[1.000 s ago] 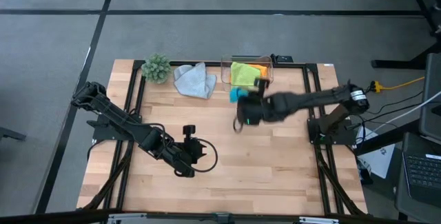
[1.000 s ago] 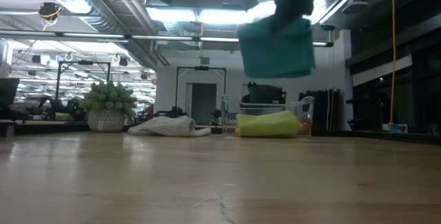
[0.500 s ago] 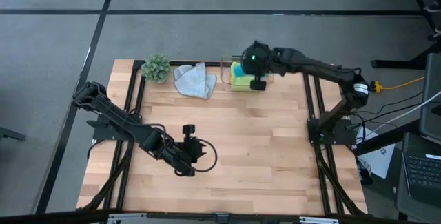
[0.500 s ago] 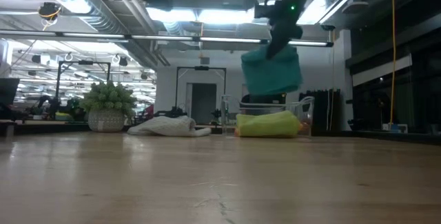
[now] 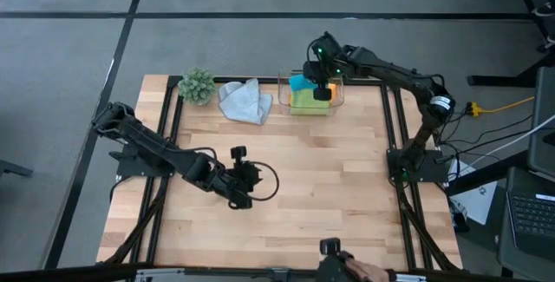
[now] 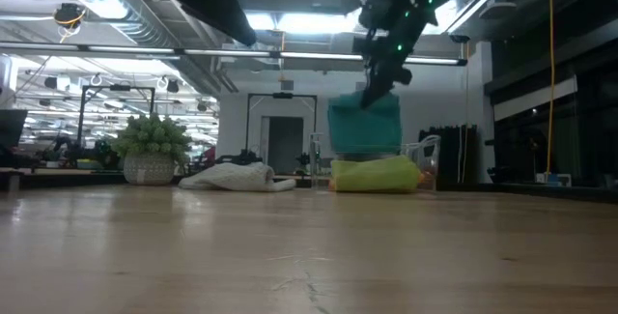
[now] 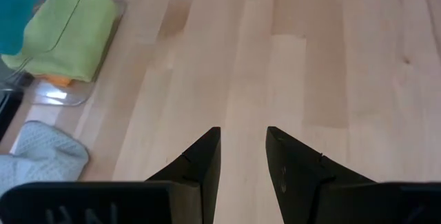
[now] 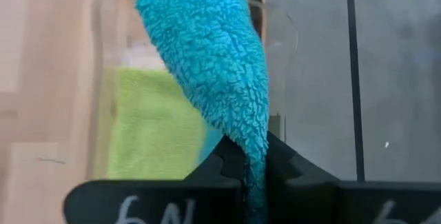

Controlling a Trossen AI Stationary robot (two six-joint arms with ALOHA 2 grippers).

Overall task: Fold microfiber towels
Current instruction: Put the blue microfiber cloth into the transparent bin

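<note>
In the high view we see our right gripper (image 5: 321, 92) near the top centre of the frame, over the clear plastic box (image 5: 336, 100) at the far edge of the worktop (image 5: 329, 186). Its fingers are clamped tight on the turquoise towel (image 8: 213, 65), which hangs down over the box; in the low view that towel (image 6: 364, 126) sits just above the lime green towel (image 6: 375, 174). The green towel lies folded in the box, with a sliver of the orange towel (image 5: 323, 87) showing beside it. The light grey towel (image 5: 244, 101) lies crumpled on the worktop to the left of the box, between it and the small plant (image 5: 196, 84). Our left gripper (image 5: 245, 180) is moving well above the bare wood in the lower left part of the frame, its fingers (image 7: 200, 169) a narrow gap apart and holding nothing.
</note>
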